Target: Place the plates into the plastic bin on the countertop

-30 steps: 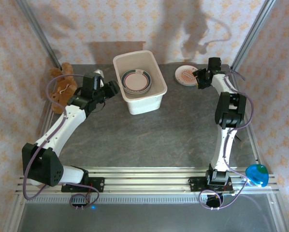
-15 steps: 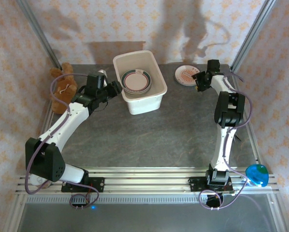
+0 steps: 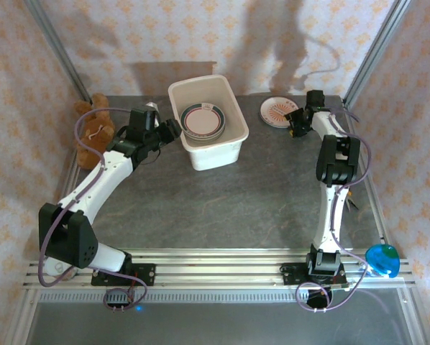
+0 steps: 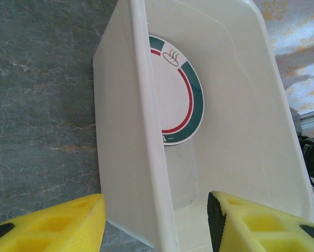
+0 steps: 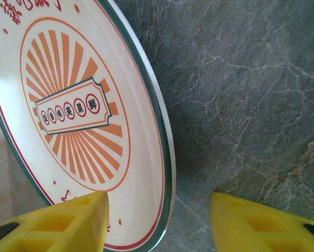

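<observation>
The off-white plastic bin (image 3: pixel 208 122) stands at the back centre of the countertop (image 3: pixel 229 194). A teal-and-red banded plate (image 3: pixel 203 121) lies inside it on a stack. My left gripper (image 3: pixel 170 131) is open at the bin's left wall. In the left wrist view this gripper (image 4: pixel 156 215) straddles the bin wall (image 4: pixel 120 131), with one finger outside and one inside, near the banded plate (image 4: pixel 175 94). An orange sunburst plate (image 3: pixel 278 111) lies flat at the back right. My right gripper (image 3: pixel 295 121) is open at its edge. In the right wrist view that gripper (image 5: pixel 159 210) straddles the sunburst plate's (image 5: pixel 78 105) rim.
A brown teddy bear (image 3: pixel 93 133) lies at the far left of the countertop. A blue object (image 3: pixel 382 260) sits by the front right rail. Slanted aluminium posts (image 3: pixel 57 50) and papered walls close in the back and sides.
My left gripper has edged a little toward the bin's wall. My right gripper has moved down at the sunburst plate's edge, its jaws a touch narrower.
</observation>
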Controlling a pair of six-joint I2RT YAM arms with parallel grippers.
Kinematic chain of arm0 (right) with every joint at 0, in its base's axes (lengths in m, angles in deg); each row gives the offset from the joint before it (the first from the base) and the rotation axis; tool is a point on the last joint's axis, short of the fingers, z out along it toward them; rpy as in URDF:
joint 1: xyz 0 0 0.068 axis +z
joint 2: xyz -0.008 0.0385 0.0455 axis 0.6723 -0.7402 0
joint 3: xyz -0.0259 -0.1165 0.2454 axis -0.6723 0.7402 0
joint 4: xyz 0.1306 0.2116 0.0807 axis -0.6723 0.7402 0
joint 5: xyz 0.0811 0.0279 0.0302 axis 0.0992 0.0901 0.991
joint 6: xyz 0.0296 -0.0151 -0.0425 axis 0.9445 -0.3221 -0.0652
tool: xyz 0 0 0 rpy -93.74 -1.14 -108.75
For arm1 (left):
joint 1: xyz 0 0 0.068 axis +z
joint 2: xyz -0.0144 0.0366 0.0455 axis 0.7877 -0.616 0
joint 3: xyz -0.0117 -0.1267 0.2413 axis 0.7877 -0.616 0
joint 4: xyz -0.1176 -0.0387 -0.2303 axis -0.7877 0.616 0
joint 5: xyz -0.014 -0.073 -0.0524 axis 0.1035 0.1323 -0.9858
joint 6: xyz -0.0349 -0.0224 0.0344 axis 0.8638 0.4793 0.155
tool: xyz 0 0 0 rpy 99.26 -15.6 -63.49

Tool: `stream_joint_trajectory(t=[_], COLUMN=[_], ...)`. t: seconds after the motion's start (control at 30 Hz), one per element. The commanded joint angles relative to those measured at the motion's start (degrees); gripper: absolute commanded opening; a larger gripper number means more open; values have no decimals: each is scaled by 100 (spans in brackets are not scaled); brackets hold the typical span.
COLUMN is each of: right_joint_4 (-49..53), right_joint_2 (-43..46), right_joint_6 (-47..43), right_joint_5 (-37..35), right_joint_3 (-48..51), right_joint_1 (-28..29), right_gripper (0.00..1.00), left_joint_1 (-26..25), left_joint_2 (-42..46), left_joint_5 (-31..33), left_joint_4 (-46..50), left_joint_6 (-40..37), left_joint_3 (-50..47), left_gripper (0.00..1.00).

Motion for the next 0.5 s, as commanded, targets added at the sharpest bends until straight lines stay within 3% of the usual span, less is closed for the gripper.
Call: stream_joint_trajectory(t=[0.0,0.47], right_joint_4=[-154,15], right_joint_2=[-256,-645], right_joint_6=[73,151], right_joint_5=[-204,-226], right_joint_3=[-258,-820], right_joint_1=[-28,-19], right_gripper=[52,41], left_joint_1=[-79,-105], left_joint_2=[-108,-354], left_joint_5=[182,218], left_joint_4=[127,199], left_joint_6=[-25,-69], left_joint_3=[251,518], left_gripper=[54,54])
